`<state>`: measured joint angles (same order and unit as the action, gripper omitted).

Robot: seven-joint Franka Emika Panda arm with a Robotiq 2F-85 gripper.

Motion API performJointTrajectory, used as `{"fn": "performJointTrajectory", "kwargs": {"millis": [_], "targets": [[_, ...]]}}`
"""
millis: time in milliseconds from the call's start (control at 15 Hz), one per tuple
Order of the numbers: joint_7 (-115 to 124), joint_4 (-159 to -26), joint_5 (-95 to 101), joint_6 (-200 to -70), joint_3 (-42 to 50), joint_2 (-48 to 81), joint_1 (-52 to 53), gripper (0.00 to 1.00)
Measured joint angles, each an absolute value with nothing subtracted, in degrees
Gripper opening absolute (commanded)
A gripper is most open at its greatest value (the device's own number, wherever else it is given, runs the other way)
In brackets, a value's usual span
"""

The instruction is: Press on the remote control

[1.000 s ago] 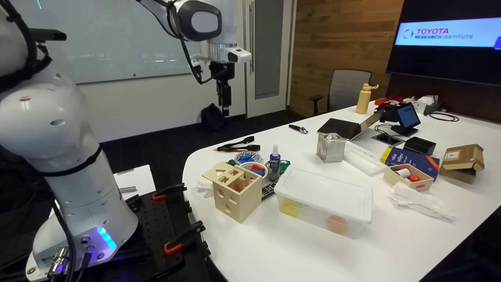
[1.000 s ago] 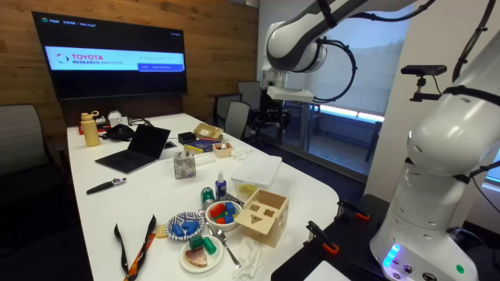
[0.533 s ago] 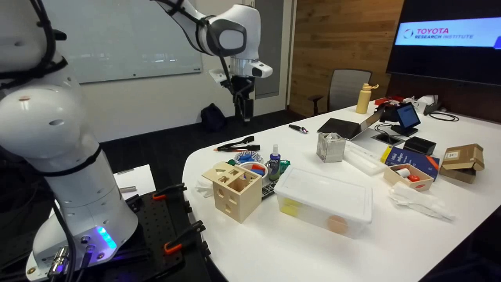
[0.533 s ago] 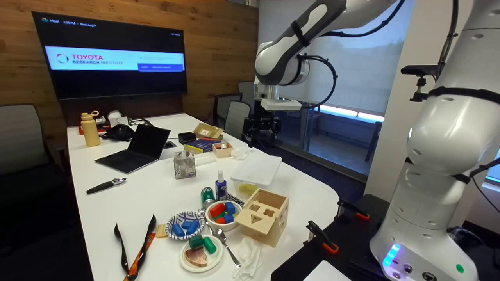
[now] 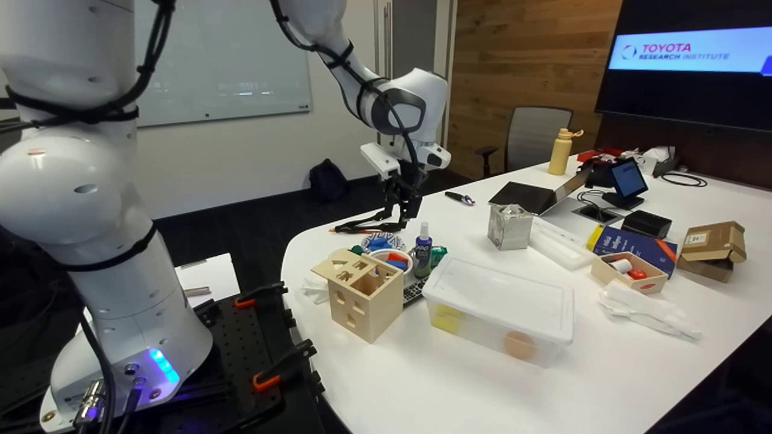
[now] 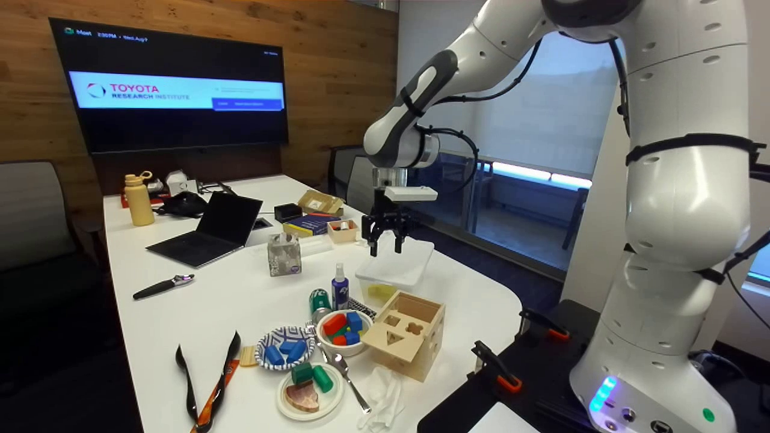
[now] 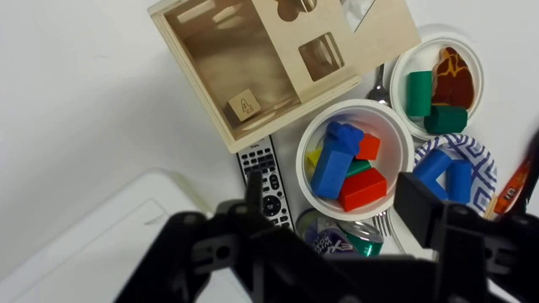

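Observation:
The remote control [image 7: 273, 191] is grey with black buttons and lies flat on the table. Its far end meets the wooden box in the wrist view, and its near end is hidden behind my gripper. In both exterior views only part of the remote [image 5: 414, 292] shows; the remote [image 6: 362, 308] lies between the spray bottle and the wooden box. My gripper [image 7: 332, 193] is open and empty, with one finger overlapping the remote in the wrist view. In both exterior views the gripper [image 5: 401, 218] hangs above the table, pointing down; the gripper [image 6: 385, 247] is well apart from the remote.
Crowding the remote are the wooden shape box [image 6: 434, 329], a lidded plastic bin [image 6: 394, 261], an upright spray bottle [image 6: 340, 290], a green can [image 6: 319, 300] and a white bowl of blocks [image 7: 304, 176]. Plates [image 6: 283, 404] and tongs [image 6: 221, 385] lie farther off.
The arm has come down and reached out over the table. The gripper moved right and down in an exterior view, left and down in an exterior view. The table items have not moved.

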<state>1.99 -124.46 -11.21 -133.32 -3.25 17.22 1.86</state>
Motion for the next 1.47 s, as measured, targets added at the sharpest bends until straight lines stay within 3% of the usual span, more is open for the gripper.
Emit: {"fn": "performJointTrajectory", "kwargs": {"millis": [333, 467, 1467], "targets": [[1.51, -119.56, -11.27, -134.69, -3.44, 25.63, 1.97, 0.11], [1.48, -118.34, -11.25, -137.38, -3.44, 28.50, 1.96, 0.00], [-0.25, -103.17, -10.15, -141.75, -3.49, 48.77, 0.10, 0.00]]}}
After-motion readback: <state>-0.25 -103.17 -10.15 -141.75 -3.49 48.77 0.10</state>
